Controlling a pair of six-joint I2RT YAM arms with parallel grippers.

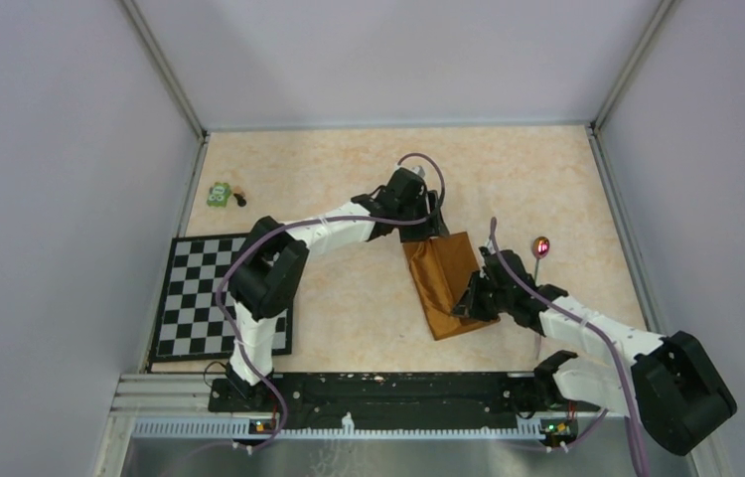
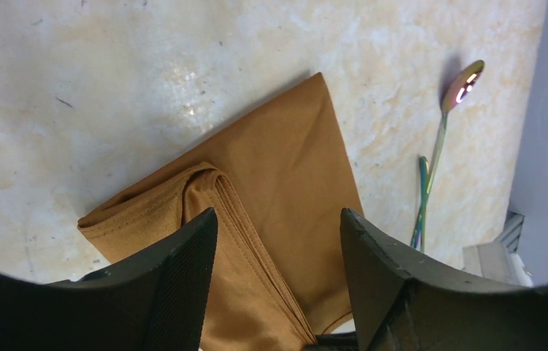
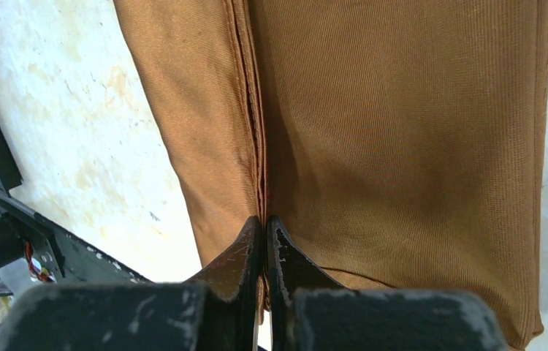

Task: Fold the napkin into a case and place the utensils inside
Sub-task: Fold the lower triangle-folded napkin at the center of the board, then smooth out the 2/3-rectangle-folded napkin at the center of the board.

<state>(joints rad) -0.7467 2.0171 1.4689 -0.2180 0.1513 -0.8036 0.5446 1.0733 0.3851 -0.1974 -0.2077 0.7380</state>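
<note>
The left end effector (image 2: 277,216) hangs open over the far end of the folded napkin (image 1: 445,273). The right end effector (image 3: 264,223) pinches its near fold, and the utensils (image 2: 432,172) lie to the right.

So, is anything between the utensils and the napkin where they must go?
Nothing lies on the table between them. Only the right gripper, shut on the near end of the napkin, reaches in from the side of the utensils.

Rust-orange napkin (image 1: 445,283) folded at centre, utensils (image 1: 541,248) near its right, checkered mat (image 1: 200,298) left
</note>
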